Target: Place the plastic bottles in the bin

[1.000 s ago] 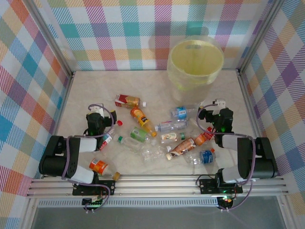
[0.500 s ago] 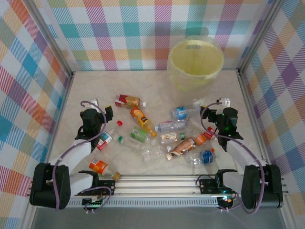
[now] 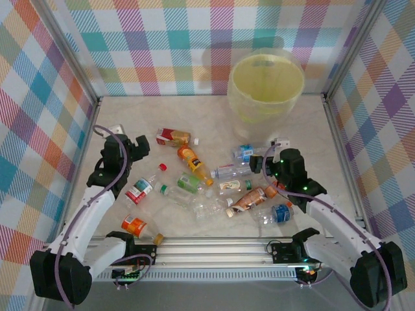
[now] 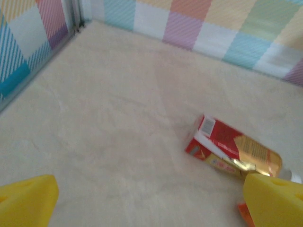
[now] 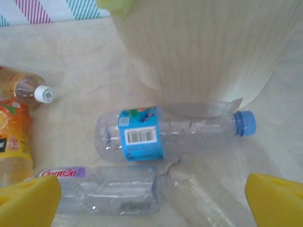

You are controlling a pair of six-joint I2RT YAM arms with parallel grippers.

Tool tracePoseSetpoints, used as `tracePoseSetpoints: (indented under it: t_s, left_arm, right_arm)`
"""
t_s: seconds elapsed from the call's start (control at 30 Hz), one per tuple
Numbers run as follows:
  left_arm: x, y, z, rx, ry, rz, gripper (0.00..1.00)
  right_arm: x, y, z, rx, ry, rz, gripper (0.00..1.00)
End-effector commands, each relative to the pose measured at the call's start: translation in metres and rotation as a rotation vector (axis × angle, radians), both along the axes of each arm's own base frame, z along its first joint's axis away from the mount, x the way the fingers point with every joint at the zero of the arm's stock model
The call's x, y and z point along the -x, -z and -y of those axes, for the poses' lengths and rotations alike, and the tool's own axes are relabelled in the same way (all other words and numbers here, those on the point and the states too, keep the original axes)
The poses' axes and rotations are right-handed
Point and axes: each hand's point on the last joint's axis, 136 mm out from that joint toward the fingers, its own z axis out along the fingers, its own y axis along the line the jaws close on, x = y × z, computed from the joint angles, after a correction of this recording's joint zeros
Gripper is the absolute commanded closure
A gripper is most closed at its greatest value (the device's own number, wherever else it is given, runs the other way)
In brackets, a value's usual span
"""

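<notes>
We see the pale-yellow bin (image 3: pixel 266 87) standing right of centre at the back of the table (image 3: pixel 130 116). Our left gripper (image 4: pixel 151 203) and right gripper (image 5: pixel 151 198) hover empty, fingers spread wide. The plastic bottles (image 3: pixel 191 161) lie scattered between them, with a blue-labelled bottle (image 5: pixel 165 135) just beside the bin.

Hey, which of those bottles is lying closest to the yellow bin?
The clear bottle with the blue label and blue cap, on its side right at the foot of the bin. The other bottles all lie farther from it.
</notes>
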Motion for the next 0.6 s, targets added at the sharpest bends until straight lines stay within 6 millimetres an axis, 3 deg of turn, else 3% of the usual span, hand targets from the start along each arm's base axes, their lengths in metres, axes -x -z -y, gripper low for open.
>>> tracePoseSetpoints:
  t_s: [0.0, 0.13, 0.37, 0.57]
  left_arm:
    - [0.014, -0.002, 0.017, 0.051, 0.087, -0.109, 0.0]
    - [0.017, -0.019, 0.032, 0.052, 0.185, -0.137, 0.0]
    - [0.022, -0.026, 0.047, 0.05, 0.298, -0.213, 0.0]
    - [0.026, -0.023, 0.052, 0.048, 0.334, -0.255, 0.0]
  right_arm:
    - [0.019, -0.003, -0.034, -0.016, -0.065, -0.069, 0.0]
    - [0.044, -0.007, -0.085, -0.033, -0.238, -0.107, 0.0]
    - [0.097, -0.007, -0.18, -0.035, -0.567, -0.191, 0.01]
    - [0.141, 0.002, -0.245, -0.075, -0.798, -0.298, 0.15]
